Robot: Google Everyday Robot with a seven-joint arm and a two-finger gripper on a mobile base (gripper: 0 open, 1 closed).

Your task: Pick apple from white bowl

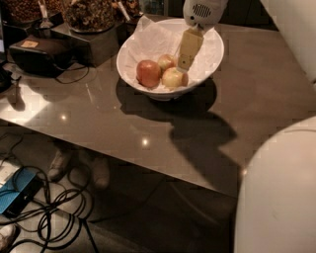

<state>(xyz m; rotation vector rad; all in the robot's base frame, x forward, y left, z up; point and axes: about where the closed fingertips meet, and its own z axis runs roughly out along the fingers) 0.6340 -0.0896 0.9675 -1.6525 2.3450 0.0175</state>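
The gripper hangs inside the white bowl, tip just above the apple, palest of 3. Whether it is open cannot be told.

the gripper hangs at about 12 o'clock in the view, just right of centre, its tip pointing down toward 6 to 7 o'clock. above it sits the white, rounded wrist housing with a small vent grille, cut by the top edge. a pale arm link slants across 1 to 2 o'clock, and a broad white shell of the robot fills 4 to 5 o'clock.
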